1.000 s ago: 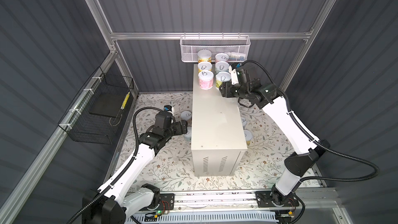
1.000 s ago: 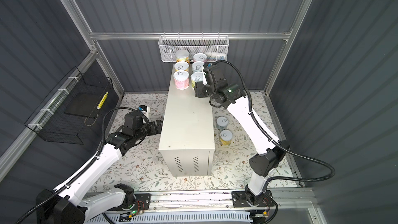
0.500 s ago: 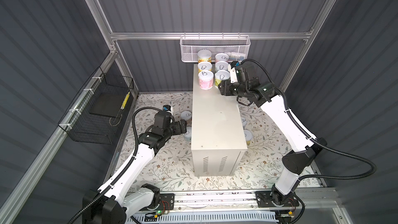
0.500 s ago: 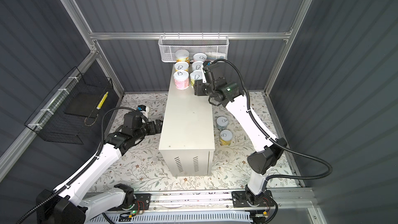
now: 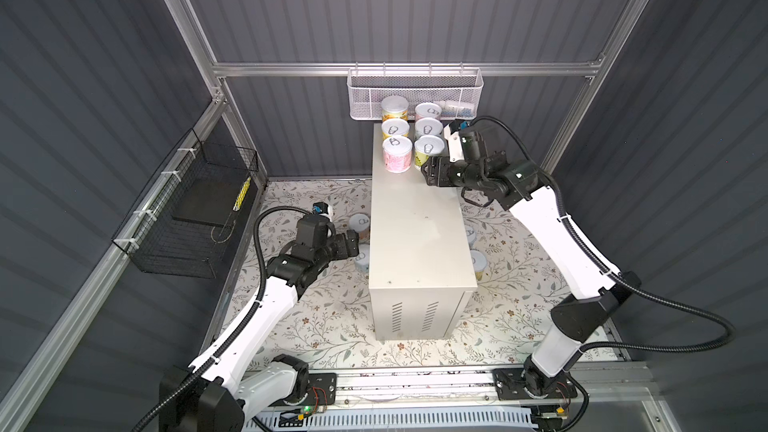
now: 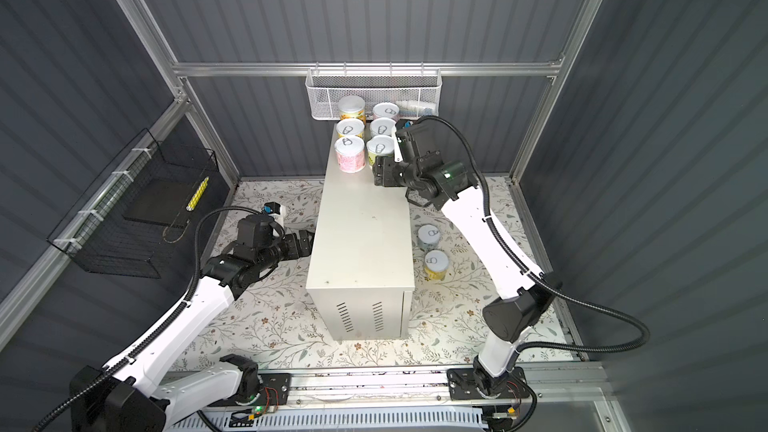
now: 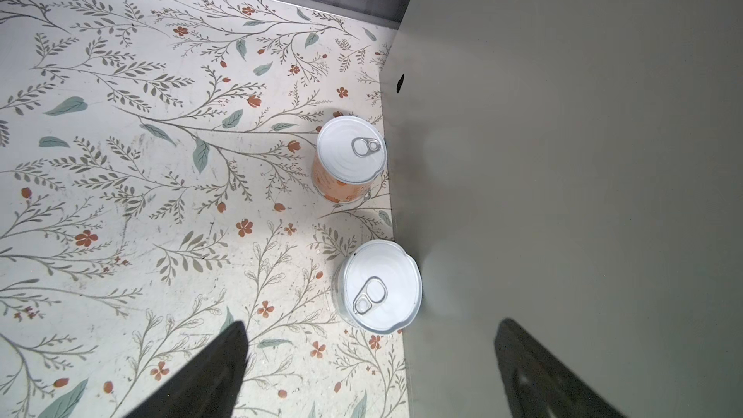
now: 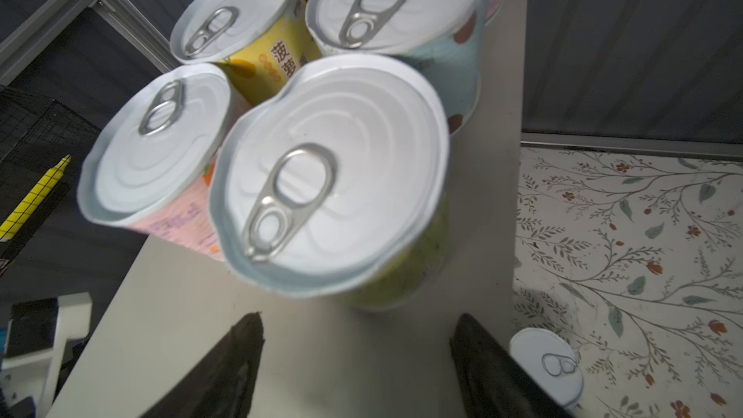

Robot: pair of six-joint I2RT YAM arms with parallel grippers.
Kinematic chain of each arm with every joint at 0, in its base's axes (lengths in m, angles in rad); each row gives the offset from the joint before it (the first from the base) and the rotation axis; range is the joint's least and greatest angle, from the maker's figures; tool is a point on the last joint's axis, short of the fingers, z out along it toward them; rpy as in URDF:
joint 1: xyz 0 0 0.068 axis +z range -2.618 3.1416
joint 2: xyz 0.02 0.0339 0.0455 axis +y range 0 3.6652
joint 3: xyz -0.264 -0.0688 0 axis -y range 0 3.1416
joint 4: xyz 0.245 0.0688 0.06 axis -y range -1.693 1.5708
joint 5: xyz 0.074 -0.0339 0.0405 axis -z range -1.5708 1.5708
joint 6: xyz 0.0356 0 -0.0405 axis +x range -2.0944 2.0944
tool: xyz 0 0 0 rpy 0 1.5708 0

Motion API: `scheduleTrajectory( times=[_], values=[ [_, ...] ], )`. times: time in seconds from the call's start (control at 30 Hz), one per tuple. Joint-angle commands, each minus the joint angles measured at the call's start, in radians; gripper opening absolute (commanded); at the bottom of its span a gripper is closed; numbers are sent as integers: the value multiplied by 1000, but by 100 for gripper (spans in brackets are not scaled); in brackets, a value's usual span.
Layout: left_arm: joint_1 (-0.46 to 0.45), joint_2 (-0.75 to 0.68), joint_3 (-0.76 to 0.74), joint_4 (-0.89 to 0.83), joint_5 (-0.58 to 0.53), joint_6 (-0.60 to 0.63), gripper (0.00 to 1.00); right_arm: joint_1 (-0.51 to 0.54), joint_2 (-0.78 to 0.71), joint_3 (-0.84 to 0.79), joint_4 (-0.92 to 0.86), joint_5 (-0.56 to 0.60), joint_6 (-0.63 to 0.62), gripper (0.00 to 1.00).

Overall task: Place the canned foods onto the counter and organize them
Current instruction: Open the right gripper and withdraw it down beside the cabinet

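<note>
Six cans [image 5: 395,128] up on the far end of the counter [image 5: 417,222], four more cans [image 6: 435,261] down on the flowery floor [image 5: 332,326] beside it. Right claw [image 8: 358,317] open, just off the yellow can [image 8: 333,178], holding nothing. Left claw [image 5: 352,243] open wide, low by two of them.

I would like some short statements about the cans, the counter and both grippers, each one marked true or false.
1. Six cans stand on the counter. True.
2. The right gripper holds the yellow-green can. False: its jaws stand apart with nothing between them.
3. The left gripper is shut. False: it is open and empty.
4. An orange can stands on the floral mat beside the counter. True.
5. The cans on the counter stand at its vented end. False: they are grouped at the far end, by the white mesh basket.
</note>
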Motion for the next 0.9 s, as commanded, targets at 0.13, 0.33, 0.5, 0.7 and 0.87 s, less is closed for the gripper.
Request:
scheduleTrajectory(
  times=[0.13, 0.33, 0.5, 0.7, 0.87],
  values=[
    [7, -7, 18, -9, -16, 14, 97, 5, -268, -165, -27, 22, 27, 79],
    [8, -5, 9, -15, -36, 22, 98, -56, -440, -385, -53, 94, 69, 82],
    [7, 27, 15, -13, -25, 26, 98, -147, -568, -609, -6, 89, 118, 84],
    [8, 30, 8, -23, -19, 33, 99, -209, -678, -851, 50, 172, 167, 90],
    [7, 24, -30, -33, -12, 31, 99, -263, -704, -1012, 115, 119, 214, 94]
  ],
)
